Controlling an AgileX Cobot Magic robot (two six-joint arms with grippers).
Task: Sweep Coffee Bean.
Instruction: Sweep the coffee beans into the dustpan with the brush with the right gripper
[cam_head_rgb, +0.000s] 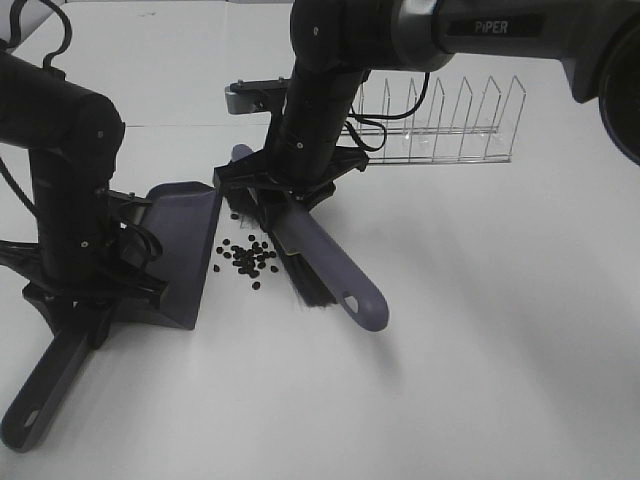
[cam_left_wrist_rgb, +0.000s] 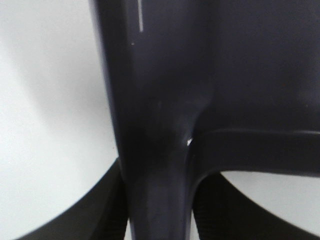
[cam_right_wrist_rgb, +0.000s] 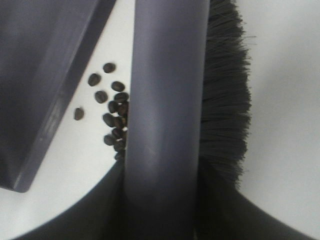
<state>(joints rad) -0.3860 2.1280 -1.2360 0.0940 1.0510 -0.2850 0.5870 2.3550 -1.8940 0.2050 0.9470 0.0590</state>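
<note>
Lying clustered on the white tabletop (cam_head_rgb: 480, 340), the tiny dark brown coffee beans (cam_head_rgb: 246, 259) are sitting between the grey plastic dustpan (cam_head_rgb: 185, 245) at left and the grey black-bristled brush (cam_head_rgb: 335, 272) at right. At the left wrist, the left gripper (cam_left_wrist_rgb: 160, 220) is clenching the dustpan's handle. At the right wrist, the right gripper (cam_right_wrist_rgb: 160, 215) is grasping the brush, with the beans crowding against it near the dustpan's lip.

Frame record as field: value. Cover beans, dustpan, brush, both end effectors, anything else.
table: white
dustpan: grey, open lip facing the beans
brush: grey handle, black bristles down at the table, on the beans' right in the exterior view
coffee beans: loose cluster on the table between dustpan lip and bristles; none seen in the pan
left end effector: shut on dustpan handle
right end effector: shut on brush handle
other: clear divider rack at the back, apart from the work
</note>
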